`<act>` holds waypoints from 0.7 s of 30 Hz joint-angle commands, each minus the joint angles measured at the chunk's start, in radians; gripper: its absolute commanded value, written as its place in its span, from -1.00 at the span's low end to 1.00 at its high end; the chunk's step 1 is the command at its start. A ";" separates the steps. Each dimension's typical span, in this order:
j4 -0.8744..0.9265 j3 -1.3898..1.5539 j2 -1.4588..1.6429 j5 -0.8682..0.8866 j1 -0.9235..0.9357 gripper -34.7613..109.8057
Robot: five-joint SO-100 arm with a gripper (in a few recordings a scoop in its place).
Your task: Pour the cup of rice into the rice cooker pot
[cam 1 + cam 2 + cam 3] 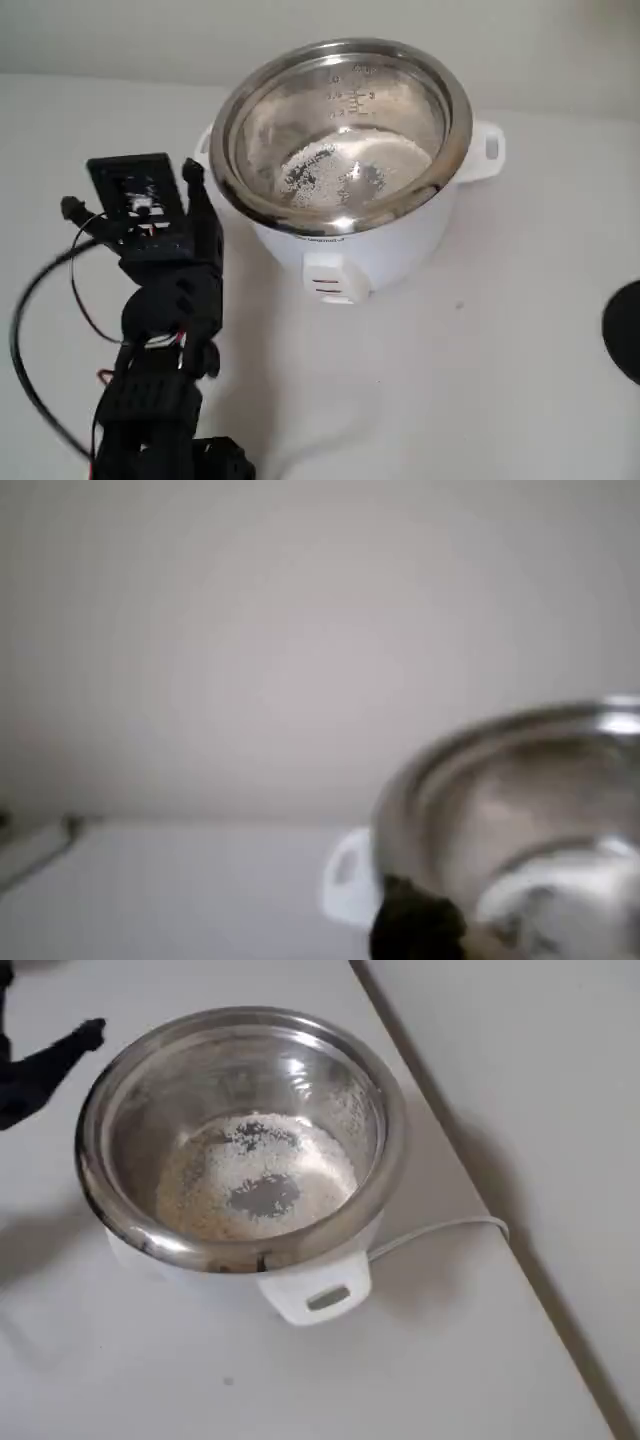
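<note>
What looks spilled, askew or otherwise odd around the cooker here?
Nothing stands out. The white rice grains lie inside the shiny stainless-steel pot, thin enough to leave a bare patch at the middle. No grains show on the white table. The black tool sits beside the rim.

Rice [215, 1195] thinly covers the steel pot's [390, 1130] bottom.

Rice cooker pot [90, 1150] showing polished, mirror-bright steel; cooker body [400, 240] appearing smooth white plastic; rice [200, 1195] lying matt, granular; table [420, 1360] looking matt white.
</note>
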 commanded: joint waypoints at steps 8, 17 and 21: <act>0.804 -0.218 0.362 0.690 0.310 0.14; 1.397 -0.437 0.362 1.137 0.311 -0.32; 1.474 -0.387 0.362 1.131 0.302 -0.51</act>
